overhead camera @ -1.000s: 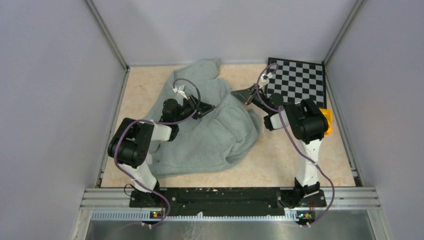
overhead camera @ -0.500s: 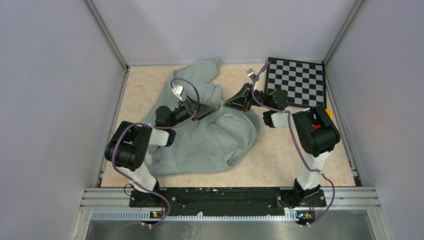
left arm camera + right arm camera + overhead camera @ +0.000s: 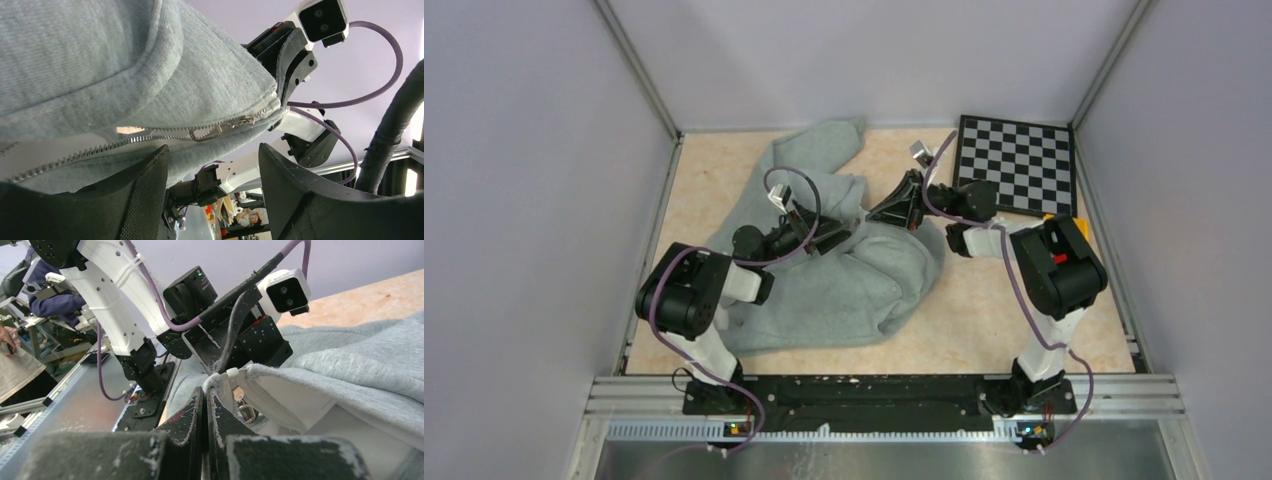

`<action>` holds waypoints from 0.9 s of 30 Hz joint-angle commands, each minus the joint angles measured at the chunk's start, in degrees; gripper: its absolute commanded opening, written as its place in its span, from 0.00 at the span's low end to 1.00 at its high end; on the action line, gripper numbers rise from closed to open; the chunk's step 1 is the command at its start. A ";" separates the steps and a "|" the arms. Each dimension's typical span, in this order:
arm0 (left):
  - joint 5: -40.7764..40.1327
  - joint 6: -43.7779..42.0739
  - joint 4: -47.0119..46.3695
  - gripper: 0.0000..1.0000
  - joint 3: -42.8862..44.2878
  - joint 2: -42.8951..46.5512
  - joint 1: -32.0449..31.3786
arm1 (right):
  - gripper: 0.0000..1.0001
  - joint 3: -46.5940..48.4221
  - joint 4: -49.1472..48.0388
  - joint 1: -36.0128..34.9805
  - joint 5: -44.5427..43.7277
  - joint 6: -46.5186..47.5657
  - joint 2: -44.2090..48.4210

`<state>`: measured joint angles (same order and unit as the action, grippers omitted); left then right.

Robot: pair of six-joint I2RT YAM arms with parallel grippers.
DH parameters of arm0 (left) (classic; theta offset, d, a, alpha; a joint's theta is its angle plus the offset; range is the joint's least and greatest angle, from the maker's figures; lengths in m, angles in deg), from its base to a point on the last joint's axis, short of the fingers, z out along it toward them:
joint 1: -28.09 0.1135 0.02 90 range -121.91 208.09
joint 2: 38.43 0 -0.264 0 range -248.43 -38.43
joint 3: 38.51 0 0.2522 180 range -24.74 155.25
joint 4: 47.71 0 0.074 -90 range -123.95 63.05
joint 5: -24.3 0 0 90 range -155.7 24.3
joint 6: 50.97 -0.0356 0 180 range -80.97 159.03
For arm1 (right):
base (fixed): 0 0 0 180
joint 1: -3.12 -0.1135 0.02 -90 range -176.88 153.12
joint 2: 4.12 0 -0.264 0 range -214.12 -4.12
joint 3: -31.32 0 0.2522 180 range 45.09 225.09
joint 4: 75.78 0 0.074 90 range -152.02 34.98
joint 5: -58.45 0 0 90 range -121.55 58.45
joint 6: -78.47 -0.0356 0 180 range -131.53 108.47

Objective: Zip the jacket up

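Closing the large, soft, light-grey fleece jacket is calling, in my judgement, for a firm pinch on the small metal pull of its pale zipper, then a straight draw along the teeth while the other end is being held taut. Slack or a sideways tug is likely to be feeding fleece into the slider. The jacket is lying crumpled on the left and middle of the peach marbled surface, its bulk running from the near left toward the far middle, where a loose part is trailing toward the back wall. The zipper's long axis is stretching roughly left to right between the two arms. In the left wrist view it is climbing from lower left to upper right, the pull is lying along the teeth with its loop end toward the lower left, and a gap is showing between the two sides there, so most of the front is looking unzipped. The jaws of the right arm are pressing together on the jacket's edge at the zipper's end. The jaws of the left arm are standing apart just below the pull, gripping nothing. At the far right, a black-and-white checkerboard panel is lying clear of the cloth.
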<state>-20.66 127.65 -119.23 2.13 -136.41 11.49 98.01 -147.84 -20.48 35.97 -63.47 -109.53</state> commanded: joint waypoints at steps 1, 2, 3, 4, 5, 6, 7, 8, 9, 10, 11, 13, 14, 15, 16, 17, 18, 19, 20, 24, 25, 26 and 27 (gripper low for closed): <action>-1.12 -0.43 -16.46 0.70 -0.14 1.59 -0.65 | 0.00 2.04 -8.40 -1.57 -0.93 3.45 3.80; -1.64 -1.09 -16.20 0.70 0.09 1.48 -0.96 | 0.00 2.06 -8.53 -1.67 -0.99 3.36 3.80; -2.18 -2.17 -15.52 0.70 0.29 1.51 -1.23 | 0.00 2.10 -8.57 -1.71 -1.12 3.28 3.86; -2.68 -3.08 -14.47 0.70 0.62 1.49 -1.56 | 0.00 2.17 -8.50 -1.76 -1.28 3.30 3.91; -3.00 -3.81 -14.81 0.69 1.07 1.19 -1.92 | 0.00 2.22 -8.50 -1.89 -1.38 3.27 3.89; -3.24 -3.81 -15.80 0.69 1.66 0.68 -2.27 | 0.00 2.24 -8.41 -1.89 -1.43 3.32 3.97; -3.22 -2.94 -16.54 0.69 2.30 -0.05 -2.68 | 0.00 2.30 -8.32 -1.89 -1.47 3.40 3.98; -3.05 -2.36 -17.33 0.69 3.14 -0.69 -3.10 | 0.00 2.33 -8.29 -1.90 -1.44 3.46 3.97; -3.00 -2.15 -17.41 0.69 3.77 -0.96 -3.47 | 0.00 2.29 -8.29 -1.98 -1.46 3.45 3.98; -3.41 -2.51 -17.38 0.69 4.09 -0.89 -3.88 | 0.00 2.34 -8.26 -1.90 -1.50 3.45 4.06; -4.10 -3.39 -17.39 0.69 3.94 -0.42 -4.19 | 0.00 2.38 -8.30 -1.91 -1.56 3.43 4.13; -5.23 -5.34 -17.26 0.70 3.65 0.80 -4.26 | 0.00 2.59 -8.39 -1.89 -1.62 3.35 4.15; -5.38 -5.88 -17.29 0.70 3.86 1.12 -4.28 | 0.00 2.69 -8.37 -1.89 -1.69 3.34 4.16; -5.10 -5.94 -17.12 0.70 4.41 1.15 -4.30 | 0.00 2.77 -8.26 -1.93 -1.81 3.34 4.16; -4.71 -5.57 -17.10 0.70 4.94 0.94 -4.30 | 0.00 2.79 -8.37 -1.90 -1.86 3.36 4.16; -4.73 -5.06 -17.32 0.70 5.11 0.70 -4.26 | 0.00 2.86 -8.39 -1.94 -1.90 3.34 4.16; -4.85 -4.69 -17.40 0.70 5.16 0.58 -4.23 | 0.00 3.00 -8.40 -1.91 -1.88 3.32 4.16; -5.01 -4.63 -17.44 0.71 5.18 0.58 -4.30 | 0.00 3.05 -8.41 -1.91 -1.87 3.28 4.16; -5.09 -4.79 -17.45 0.71 5.08 0.69 -4.34 | 0.00 3.06 -8.46 -1.90 -1.83 3.23 4.14; -5.08 -5.10 -17.42 0.69 5.12 0.97 -4.33 | 0.00 3.09 -8.31 -1.94 -1.96 3.31 4.15; -5.05 -4.99 -17.43 0.68 5.08 1.17 -4.29 | 0.00 3.10 -8.27 -1.91 -1.92 3.38 4.15; -4.98 -4.92 -17.42 0.67 4.89 1.55 -4.32 | 0.00 3.14 -8.19 -1.90 -2.00 3.42 4.16; -5.02 -4.92 -17.43 0.65 4.66 1.91 -4.31 | 0.00 3.19 -8.17 -1.89 -2.06 3.47 4.16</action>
<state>-25.06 123.49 -120.49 5.80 -136.63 7.34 98.38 -147.77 -21.66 34.47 -61.44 -109.07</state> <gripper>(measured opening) 0.673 0.009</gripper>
